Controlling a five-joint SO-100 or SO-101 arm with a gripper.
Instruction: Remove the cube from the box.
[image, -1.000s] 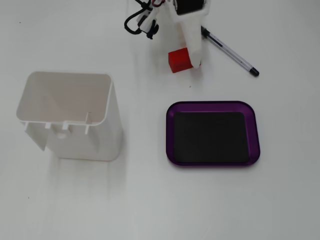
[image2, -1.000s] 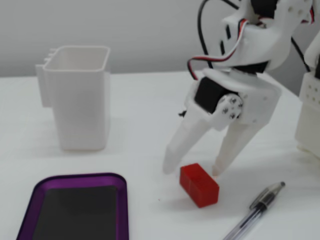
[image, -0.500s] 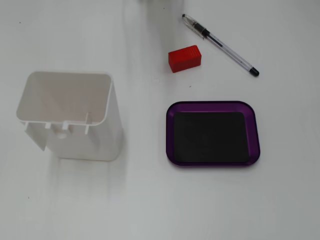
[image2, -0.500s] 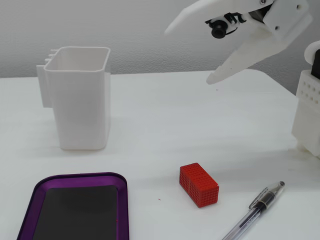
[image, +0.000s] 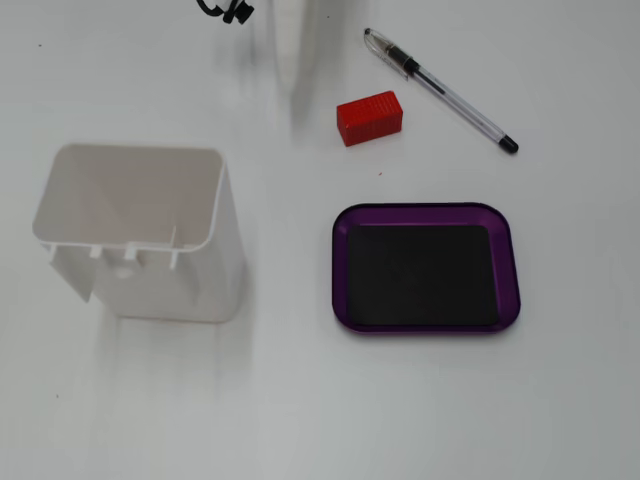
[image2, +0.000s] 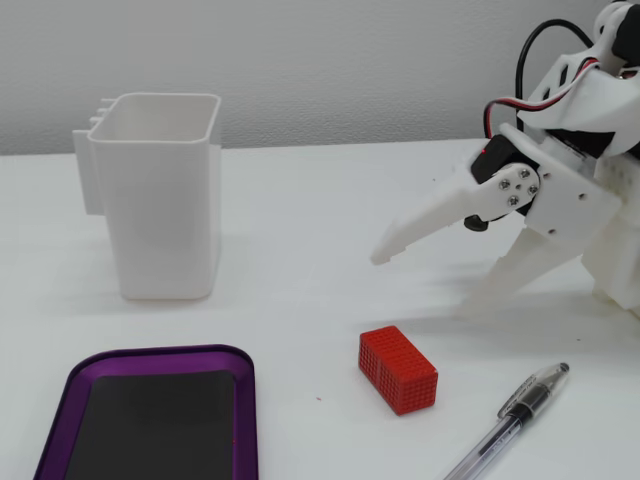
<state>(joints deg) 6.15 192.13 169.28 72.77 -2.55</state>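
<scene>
The red cube (image: 369, 117) lies on the white table outside the box, a little beyond its far rim. In the other fixed view the cube (image2: 398, 369) is to the right of the box. The box (image: 340, 270) is a shallow purple-rimmed tray with a bare black floor and nothing in it; it also shows in the other fixed view (image2: 160, 357). My gripper (image2: 425, 283) is open and empty. It hovers low over the table behind the cube, apart from it. One white finger (image: 293, 60) reaches in from the top edge, left of the cube.
A tall white open-topped container (image: 150, 270) stands left of the tray, also seen at the back left (image2: 165, 220). A clear ballpoint pen (image: 445, 92) lies beside the cube (image2: 510, 420). The arm's body is at the right edge.
</scene>
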